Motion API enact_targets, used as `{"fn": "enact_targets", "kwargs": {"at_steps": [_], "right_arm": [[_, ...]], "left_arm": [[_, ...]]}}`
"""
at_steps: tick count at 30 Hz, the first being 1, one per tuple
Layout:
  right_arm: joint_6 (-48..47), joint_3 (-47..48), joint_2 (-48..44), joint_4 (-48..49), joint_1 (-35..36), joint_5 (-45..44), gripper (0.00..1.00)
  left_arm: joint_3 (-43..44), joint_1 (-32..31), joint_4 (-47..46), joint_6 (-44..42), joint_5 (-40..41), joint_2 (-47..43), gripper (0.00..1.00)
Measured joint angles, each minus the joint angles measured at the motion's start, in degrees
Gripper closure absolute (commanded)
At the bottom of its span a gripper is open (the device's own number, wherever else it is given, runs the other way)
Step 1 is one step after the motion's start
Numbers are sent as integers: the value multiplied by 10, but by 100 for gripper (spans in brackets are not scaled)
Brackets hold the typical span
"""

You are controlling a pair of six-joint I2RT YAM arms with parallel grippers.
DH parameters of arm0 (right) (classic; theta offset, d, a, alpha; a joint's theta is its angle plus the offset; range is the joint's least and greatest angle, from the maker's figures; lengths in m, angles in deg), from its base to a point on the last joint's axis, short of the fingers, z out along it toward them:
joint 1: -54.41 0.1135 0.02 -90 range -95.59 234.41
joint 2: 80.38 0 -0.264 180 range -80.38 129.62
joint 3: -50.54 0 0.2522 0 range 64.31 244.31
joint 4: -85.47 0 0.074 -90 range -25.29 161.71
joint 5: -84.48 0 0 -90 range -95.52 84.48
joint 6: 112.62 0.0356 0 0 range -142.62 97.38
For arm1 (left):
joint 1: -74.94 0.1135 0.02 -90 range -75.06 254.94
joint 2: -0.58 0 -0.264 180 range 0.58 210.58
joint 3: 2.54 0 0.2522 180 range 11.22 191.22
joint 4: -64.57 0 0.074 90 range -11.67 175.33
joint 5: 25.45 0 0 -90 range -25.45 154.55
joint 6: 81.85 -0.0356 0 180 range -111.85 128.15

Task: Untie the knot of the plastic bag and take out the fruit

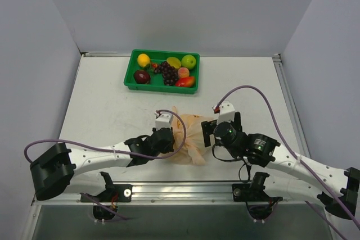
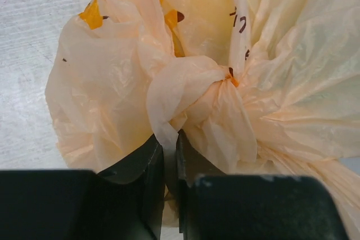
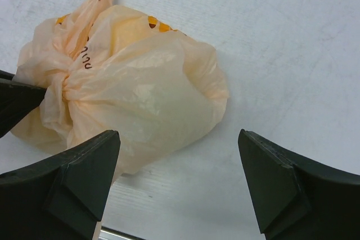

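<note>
Fingers of the left gripper [image 2: 170,155] pinched plastic just under the knot [image 2: 194,96] of the plastic bag [image 3: 140,82], right gripper [image 3: 180,178] spread wide beside it, green tray [image 1: 130,70] of fruit well behind.

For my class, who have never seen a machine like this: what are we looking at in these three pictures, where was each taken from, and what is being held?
These are two robot arms fixed at the near edge of a table. One picture looks down from above; the other two come from small cameras on each arm's wrist, so you see that arm's own black fingers at the bottom. On the table lie a knotted peach plastic bag and, further back, a green tray of toy fruit. The left gripper has pinched a fold of plastic just below the knot. The right gripper stands wide open beside the bag, holding nothing.
</note>
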Motion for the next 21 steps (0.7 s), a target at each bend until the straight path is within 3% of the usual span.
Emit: {"fn": "enact_targets", "kwargs": {"at_steps": [5, 11, 15, 20, 21], "right_arm": [[-26, 5, 59, 55, -24, 70, 14], [-57, 34, 148, 98, -29, 150, 16], [-76, 60, 205, 126, -28, 173, 25], [-87, 61, 264, 153, -28, 184, 28], [-87, 60, 277, 160, -28, 188, 34]], "left_arm": [[-75, -19, -52, 0, 17, -82, 94], [-108, -25, -89, -2, 23, -102, 100], [-120, -27, -102, -2, 29, -109, 100], [-132, -27, -107, -2, 38, -129, 100], [-136, -27, -107, 0, 42, -135, 100]]}}
